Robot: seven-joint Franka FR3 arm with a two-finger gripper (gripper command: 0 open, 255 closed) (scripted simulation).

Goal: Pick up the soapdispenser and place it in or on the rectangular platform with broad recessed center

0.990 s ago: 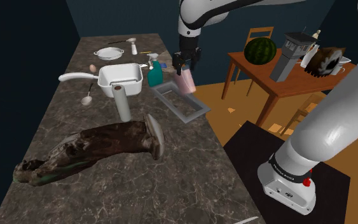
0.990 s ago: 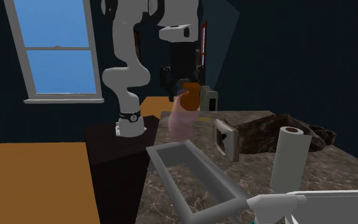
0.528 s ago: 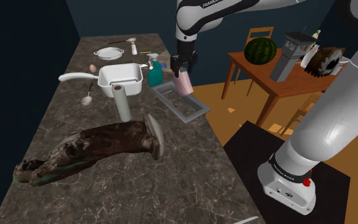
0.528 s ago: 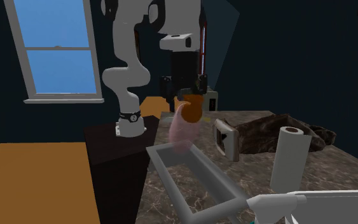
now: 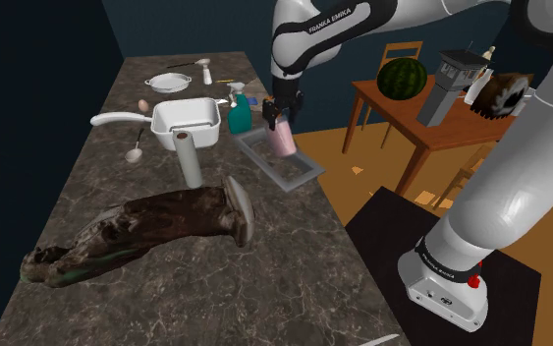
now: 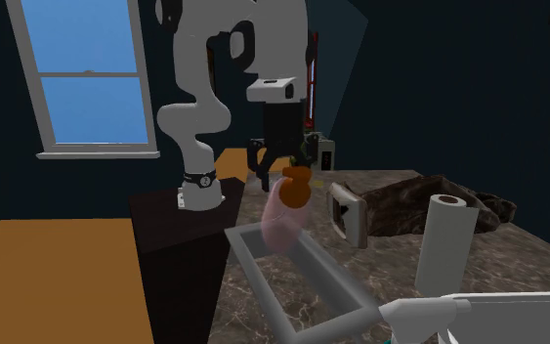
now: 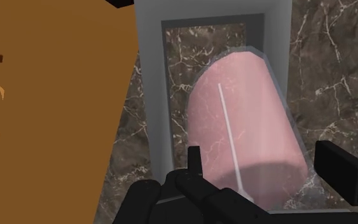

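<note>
- Soap dispenser (image 5: 283, 143) hangs tilted from the gripper (image 5: 279, 119), whose fingers clasp its top. Its pink body sits over the recess of the grey tray (image 5: 307, 174).
- At the shoulder view's left, a teal spray bottle (image 5: 238, 114) stands just beside the tray, and I could knock it with any sideways drift.
- In the middle, I judge the tilt risky: let go like this, the body may catch the rim and topple.
- To the right, the counter (image 5: 166, 285) ends close by, so a roll-out could reach the floor (image 5: 362, 187).

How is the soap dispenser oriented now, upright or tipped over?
Nearly upright, leaning slightly: the soap dispenser hangs orange top up from the gripper, pink body pointing down over the grey tray.
</note>
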